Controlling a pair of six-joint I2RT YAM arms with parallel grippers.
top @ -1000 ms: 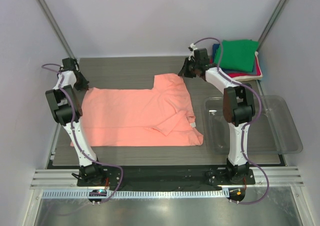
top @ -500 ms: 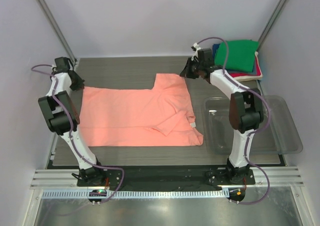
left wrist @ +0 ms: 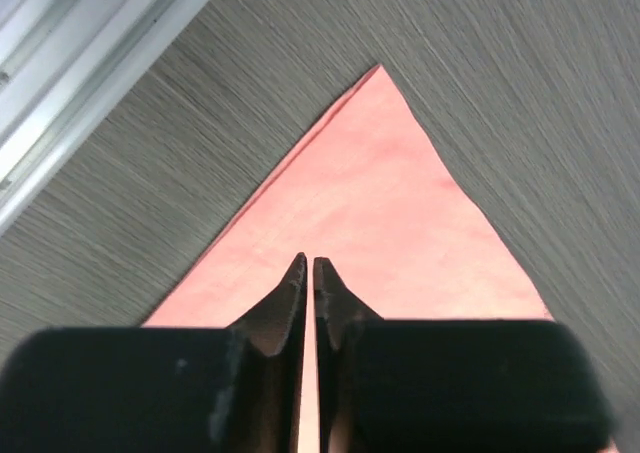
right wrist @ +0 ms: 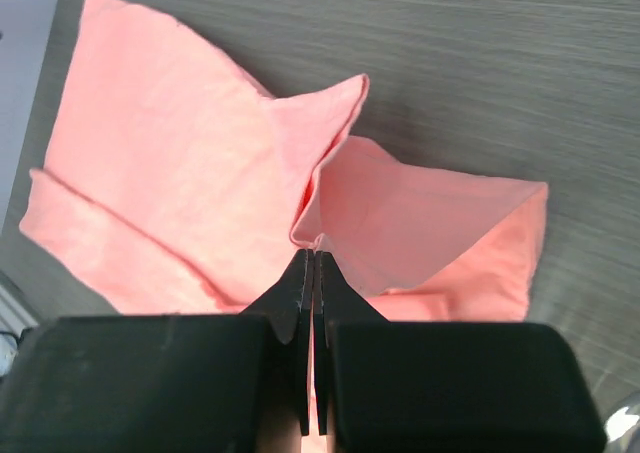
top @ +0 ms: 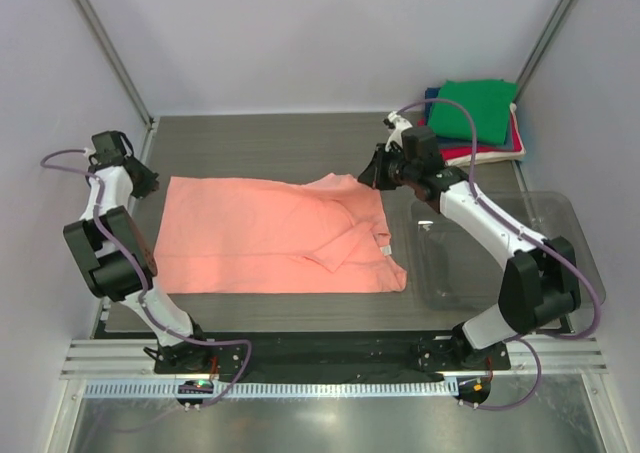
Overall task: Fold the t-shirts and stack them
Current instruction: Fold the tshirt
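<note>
As the pile stands: I see a stack of folded cotton squares [top: 473, 113], green on top of navy, red and cream, at the far right corner (those look finished).
Left to do: the salmon-pink cotton t-shirt [top: 250, 235] lies spread on the dark woodgrain table [top: 260, 143], one sleeve turned in, not yet a square and not stacked.
Right gripper [right wrist: 313, 255]: jaws clamped on a raised peak of pink cloth at the shirt's far right edge.
Left gripper [left wrist: 308, 265]: jaws together over the far left corner; I cannot tell whether cloth is pinched.
Edges: that corner lies near the pale metal side rail [left wrist: 60, 63]; the clear plastic tray [top: 588, 273] sits just beside the shirt's right side.
Room: bare table beyond the shirt's far edge, which I judge enough for folding.
</note>
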